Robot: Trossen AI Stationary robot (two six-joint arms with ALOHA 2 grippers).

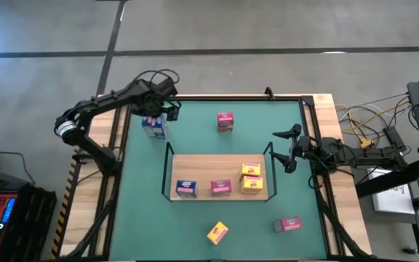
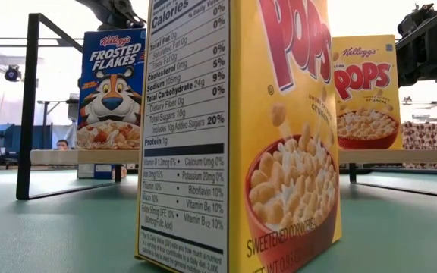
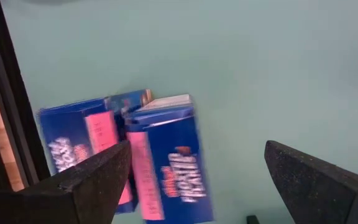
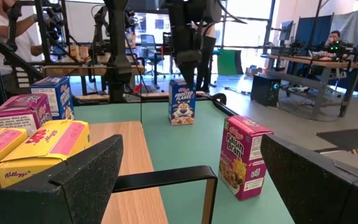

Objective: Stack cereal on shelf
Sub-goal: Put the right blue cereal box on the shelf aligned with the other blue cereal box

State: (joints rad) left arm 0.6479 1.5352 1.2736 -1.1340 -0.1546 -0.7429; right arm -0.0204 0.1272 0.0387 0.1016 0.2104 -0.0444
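High view: shelf (image 1: 195,166) carries blue, pink and stacked yellow cereal; off it on the desk (image 1: 282,124) wait blue boxes (image 1: 153,126), two pink, one yellow. Left tool (image 1: 158,116) wide open, empty, above the blue boxes. Right tool (image 1: 291,148) open, idle beside the shelf.

Even, bright light throughout; the left wrist view is motion-blurred across the blue boxes (image 3: 129,155), and windows glare in the low view.
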